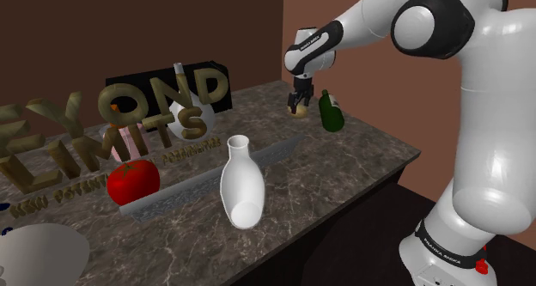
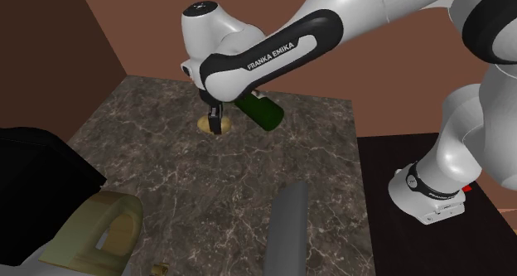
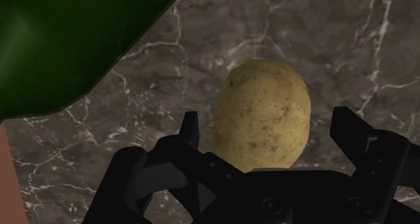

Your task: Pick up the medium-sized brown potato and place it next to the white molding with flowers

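Note:
A tan, speckled potato (image 3: 264,115) lies on the dark marble tabletop (image 1: 361,155), near the far corner by the brown wall. My black gripper (image 3: 268,125) hangs right over it, open, one finger on each side with a gap to the skin. The shoulder view has the gripper (image 1: 299,104) just above the potato (image 1: 298,112). In the second exterior view the potato (image 2: 205,125) peeks out beside the fingers (image 2: 217,123). A long grey moulding strip (image 1: 206,179) lies across the middle of the table, also seen as the strip (image 2: 286,225).
A dark green bottle (image 1: 331,111) lies close beside the potato. A white vase (image 1: 241,185) and a red tomato (image 1: 133,181) stand by the strip. Large gold letters (image 1: 103,125) and a black box (image 1: 146,78) line the back. The table edge (image 1: 378,185) drops toward the stand.

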`<move>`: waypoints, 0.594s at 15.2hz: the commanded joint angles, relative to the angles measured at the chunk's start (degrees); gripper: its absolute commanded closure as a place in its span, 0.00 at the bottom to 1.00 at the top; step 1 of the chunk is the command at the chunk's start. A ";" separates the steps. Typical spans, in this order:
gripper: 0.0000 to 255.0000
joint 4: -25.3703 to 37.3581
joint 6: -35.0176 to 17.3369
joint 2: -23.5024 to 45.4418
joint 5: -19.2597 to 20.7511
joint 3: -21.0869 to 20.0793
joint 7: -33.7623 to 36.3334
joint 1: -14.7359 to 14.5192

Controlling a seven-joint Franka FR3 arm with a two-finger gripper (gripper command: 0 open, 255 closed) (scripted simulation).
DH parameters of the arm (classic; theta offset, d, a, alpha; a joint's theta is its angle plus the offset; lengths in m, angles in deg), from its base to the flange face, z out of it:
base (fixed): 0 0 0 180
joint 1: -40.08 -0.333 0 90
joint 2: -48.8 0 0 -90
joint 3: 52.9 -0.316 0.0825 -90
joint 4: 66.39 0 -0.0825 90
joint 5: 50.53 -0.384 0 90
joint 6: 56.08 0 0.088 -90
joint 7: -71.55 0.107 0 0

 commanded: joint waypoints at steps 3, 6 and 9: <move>0.00 -0.90 -2.24 1.36 -0.51 -0.21 -0.40 0.24; 0.00 -0.89 -2.24 1.37 -0.51 -0.21 -0.40 0.25; 0.00 -0.89 -2.24 1.37 -0.51 -0.21 -0.40 0.25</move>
